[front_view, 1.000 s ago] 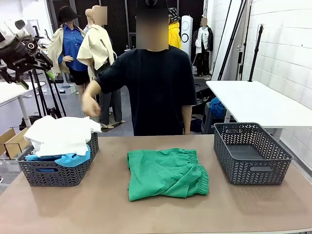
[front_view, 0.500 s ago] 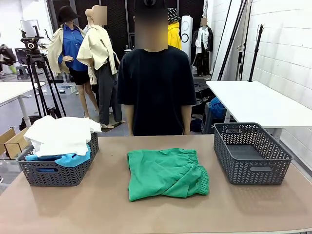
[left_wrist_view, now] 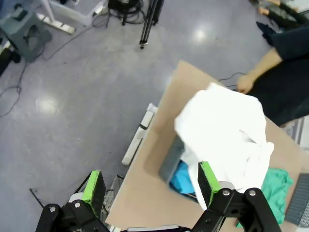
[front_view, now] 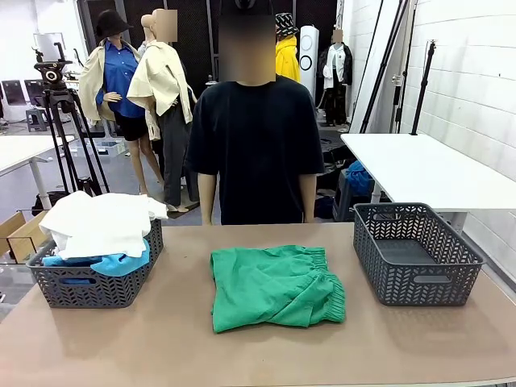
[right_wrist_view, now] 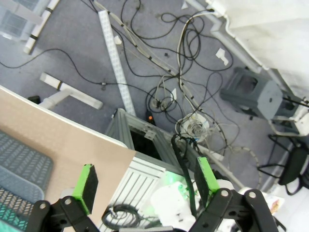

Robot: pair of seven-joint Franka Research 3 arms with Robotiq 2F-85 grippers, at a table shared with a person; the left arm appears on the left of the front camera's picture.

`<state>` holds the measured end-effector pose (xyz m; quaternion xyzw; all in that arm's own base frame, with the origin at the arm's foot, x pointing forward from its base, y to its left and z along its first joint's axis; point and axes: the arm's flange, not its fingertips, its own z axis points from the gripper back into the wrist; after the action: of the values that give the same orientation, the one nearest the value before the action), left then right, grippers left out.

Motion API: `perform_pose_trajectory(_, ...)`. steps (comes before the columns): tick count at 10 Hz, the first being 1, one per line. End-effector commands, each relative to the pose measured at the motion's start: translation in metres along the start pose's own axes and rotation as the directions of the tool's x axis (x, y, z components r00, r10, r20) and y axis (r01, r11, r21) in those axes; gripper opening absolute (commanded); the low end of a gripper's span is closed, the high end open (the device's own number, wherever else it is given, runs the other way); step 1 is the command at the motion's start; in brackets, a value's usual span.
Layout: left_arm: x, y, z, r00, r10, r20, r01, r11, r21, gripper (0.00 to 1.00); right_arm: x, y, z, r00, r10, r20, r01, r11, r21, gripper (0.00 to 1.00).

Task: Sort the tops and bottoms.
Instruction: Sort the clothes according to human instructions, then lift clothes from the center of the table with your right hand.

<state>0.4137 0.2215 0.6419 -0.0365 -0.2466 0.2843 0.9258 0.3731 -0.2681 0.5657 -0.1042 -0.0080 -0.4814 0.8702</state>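
Observation:
The bottoms, green shorts (front_view: 274,286) with a gathered waistband, lie flat mid-table, also seen in the left wrist view (left_wrist_view: 275,186). A white top (front_view: 101,222) is heaped on the left grey basket (front_view: 97,290), and a blue top (front_view: 117,264) pokes out under it. From above, the white top (left_wrist_view: 224,130) hides most of that basket (left_wrist_view: 169,162), with the blue top (left_wrist_view: 186,179) at its edge. My left gripper (left_wrist_view: 151,186) hangs open and empty, high over the floor off the table's left end. My right gripper (right_wrist_view: 145,181) is open and empty, above the floor past the table corner (right_wrist_view: 63,145).
An empty grey basket (front_view: 415,254) stands at the table's right, its corner in the right wrist view (right_wrist_view: 19,164). A person in a black shirt (front_view: 258,153) stands at the far edge, arms down, one hand (left_wrist_view: 245,84) near the left basket. Cables and frame parts (right_wrist_view: 183,101) cover the floor.
My left arm has moved out of the front view's upper left. The person's raised hand has dropped to the side. The clothes and baskets have not moved.

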Motion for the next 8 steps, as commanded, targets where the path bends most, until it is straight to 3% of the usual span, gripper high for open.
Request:
perform_pose_trajectory(1,-0.004,0.039,0.009,0.997,0.07,0.022,-0.071,0.996,0.05,1.0,-0.002,0.0,-0.001,1.0,0.006,-0.002,-0.006,1.0,0.004,1.0)
perform_pose_trajectory(4,-0.008,0.09,0.02,0.988,0.147,0.046,-0.15,0.985,0.085,1.0,-0.002,0.0,-0.001,1.0,0.006,-0.002,-0.006,1.0,0.004,1.0)
perform_pose_trajectory(6,-0.007,0.085,0.011,0.986,0.167,0.03,-0.168,0.985,0.04,1.0,-0.002,0.0,-0.001,1.0,0.006,-0.002,-0.006,1.0,0.004,1.0)
perform_pose_trajectory(8,0.0,0.101,0.023,0.985,0.169,0.045,-0.172,0.983,0.065,1.0,-0.002,0.0,-0.001,1.0,0.006,-0.002,-0.006,1.0,0.004,1.0)
